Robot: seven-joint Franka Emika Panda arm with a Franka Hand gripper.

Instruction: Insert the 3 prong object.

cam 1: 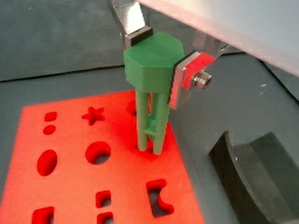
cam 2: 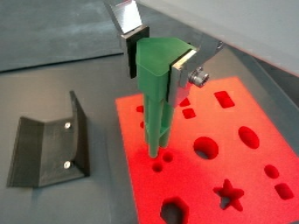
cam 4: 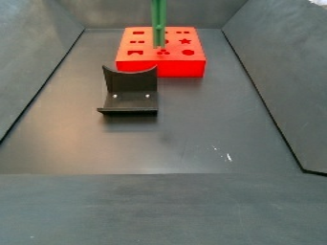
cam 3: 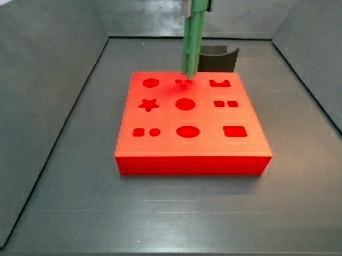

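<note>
End effector (cam 1: 162,54) grips 3 prong object (cam 1: 151,96) upright.

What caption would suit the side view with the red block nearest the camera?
Gripper holds the 3 prong object upright, its lower tip at the red block, with the fixture behind.

Even light, glowing red, soft focus.
</note>
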